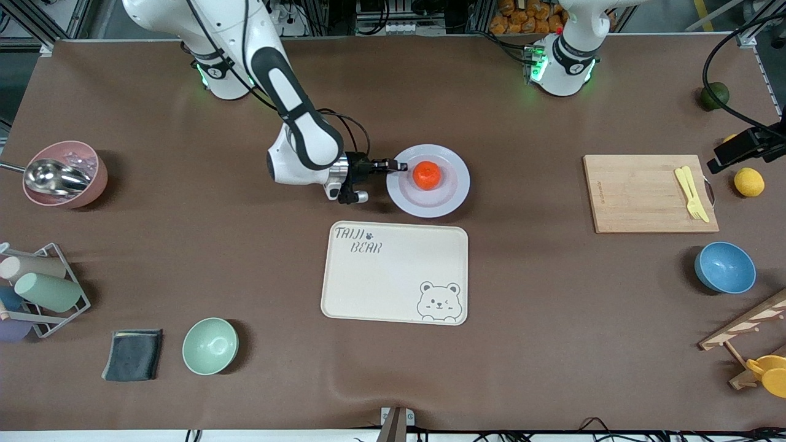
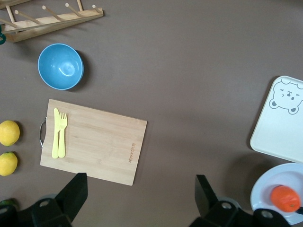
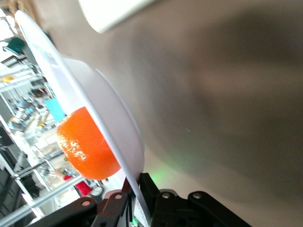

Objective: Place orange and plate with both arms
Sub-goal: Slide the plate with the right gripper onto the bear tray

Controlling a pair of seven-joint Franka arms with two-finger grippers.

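The pale plate (image 1: 430, 199) is beside the bear tray, farther from the front camera. The orange (image 1: 427, 175) sits on it. My right gripper (image 1: 396, 166) is shut on the plate's rim at the right arm's end. In the right wrist view the rim (image 3: 71, 90) runs between the fingers, with the orange (image 3: 85, 149) on it. The plate seems just off the table. My left gripper (image 2: 140, 189) is open and empty, high above the table by the cutting board (image 2: 94, 142). It also shows in the front view (image 1: 715, 159). Plate (image 2: 265, 189) and orange (image 2: 285, 198) show there too.
The cream bear tray (image 1: 393, 276) lies nearer the front camera than the plate. The cutting board (image 1: 645, 193) holds a yellow fork and knife (image 1: 691, 193). Lemons (image 1: 749, 182), a blue bowl (image 1: 724, 267), a mint bowl (image 1: 210, 345), a pink bowl (image 1: 92, 184) and a cup rack (image 1: 43, 294) line the table's ends.
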